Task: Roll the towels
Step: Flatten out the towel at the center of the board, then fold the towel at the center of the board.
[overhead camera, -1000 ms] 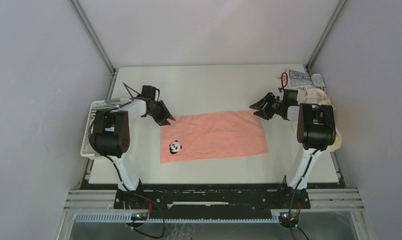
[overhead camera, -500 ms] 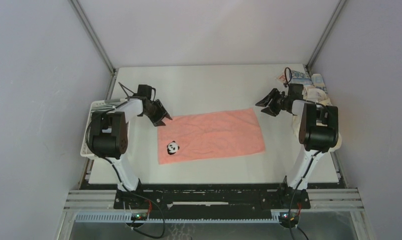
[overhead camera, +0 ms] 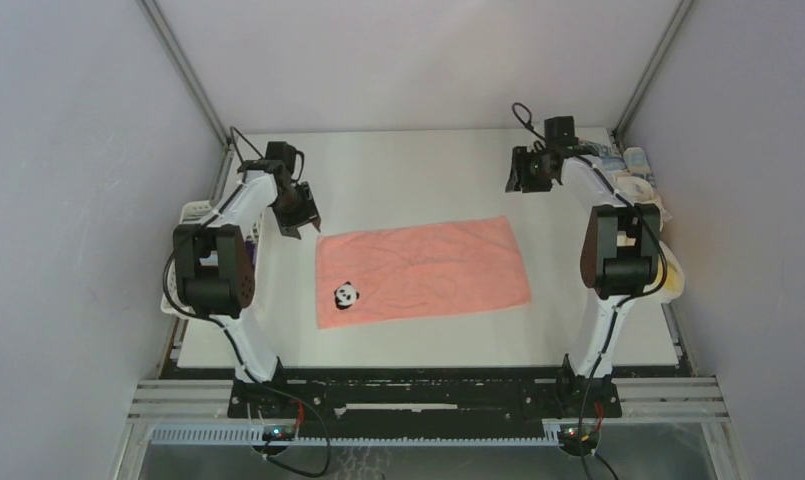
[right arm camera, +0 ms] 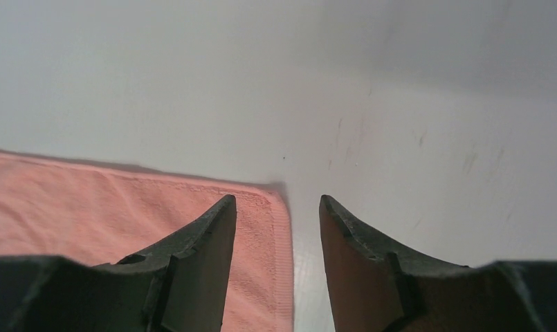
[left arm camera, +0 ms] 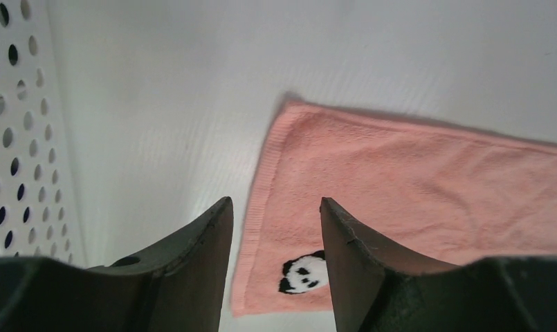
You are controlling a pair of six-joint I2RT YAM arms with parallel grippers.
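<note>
A salmon-pink towel (overhead camera: pixel 423 270) with a small panda patch (overhead camera: pixel 349 294) lies spread flat in the middle of the table. My left gripper (overhead camera: pixel 303 208) hovers above and beyond the towel's far left corner (left arm camera: pixel 289 111), open and empty. The panda patch (left arm camera: pixel 304 272) shows between its fingers. My right gripper (overhead camera: pixel 530 175) hangs high beyond the far right corner (right arm camera: pixel 275 197), also open with nothing in it. More towels (overhead camera: pixel 628 175), blue-printed and cream, are heaped at the table's far right edge.
A white perforated basket (overhead camera: pixel 190 250) stands at the table's left edge, and its wall (left arm camera: pixel 19 138) fills the left of the left wrist view. Grey enclosure walls close in the table on three sides.
Both grippers have let go of the towel's far corners and lifted away toward the back, the left to the far left, the right to the far right. The towel now lies flat.
</note>
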